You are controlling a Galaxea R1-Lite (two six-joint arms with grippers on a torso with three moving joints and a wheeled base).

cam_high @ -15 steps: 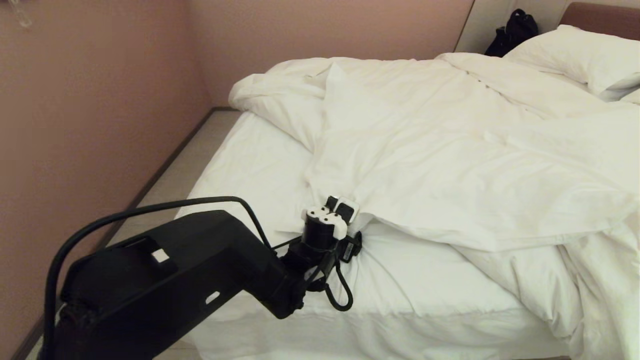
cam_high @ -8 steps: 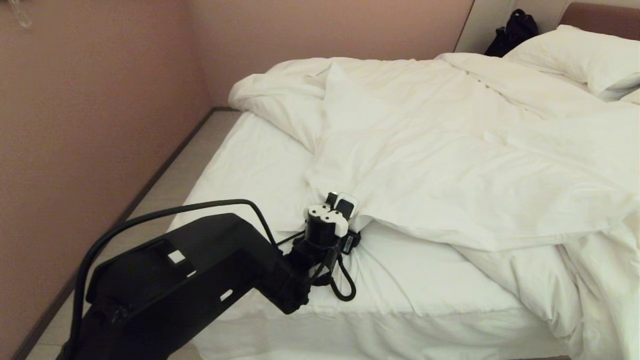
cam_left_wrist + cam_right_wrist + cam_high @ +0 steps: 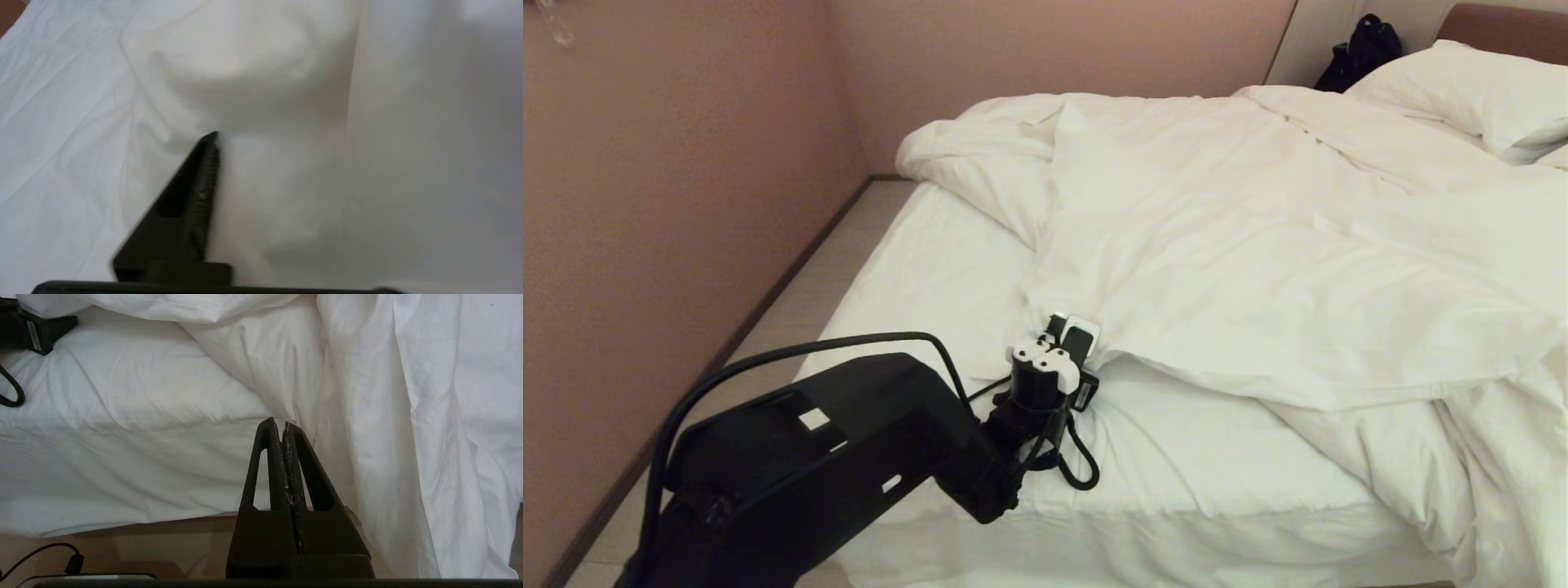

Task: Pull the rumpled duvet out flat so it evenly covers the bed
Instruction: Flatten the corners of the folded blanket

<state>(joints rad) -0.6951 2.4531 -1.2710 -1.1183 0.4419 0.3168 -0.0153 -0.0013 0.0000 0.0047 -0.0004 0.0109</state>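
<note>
White cotton filled the left wrist view, where one dark finger (image 3: pixel 192 192) of the left gripper (image 3: pixel 1072 333) pressed against the duvet (image 3: pixel 1258 245); whether it gripped the fold could not be told. The right gripper (image 3: pixel 282 426) hung with its fingers closed on nothing, near the bed's (image 3: pixel 947 278) front edge. The duvet lay bunched across the bed's far and right side, baring the fitted sheet (image 3: pixel 931 286) beside pink walls (image 3: pixel 670 204).

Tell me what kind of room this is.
Most likely a bedroom, perhaps a hotel room: a wide bed in the corner, a rumpled white duvet, and pillows against a headboard.
</note>
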